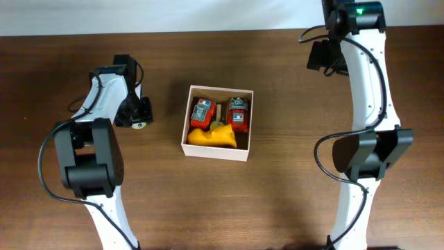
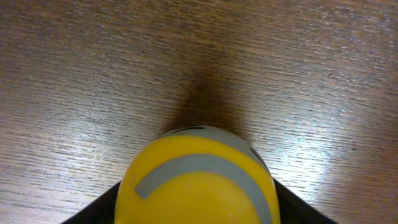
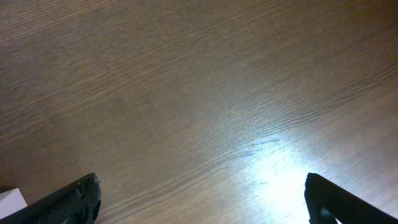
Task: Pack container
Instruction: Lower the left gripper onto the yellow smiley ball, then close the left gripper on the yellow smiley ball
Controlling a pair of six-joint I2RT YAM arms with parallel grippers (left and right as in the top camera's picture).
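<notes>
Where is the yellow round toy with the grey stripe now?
The yellow round toy is held in the left gripper, low in the left wrist view; overhead, it is left of the container, over the table.

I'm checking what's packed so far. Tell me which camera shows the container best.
The overhead view: the container is seen whole, with two red toys and a yellow one inside. The left wrist view shows only a yellow ball in the left gripper; the right wrist view, mostly table.
</notes>
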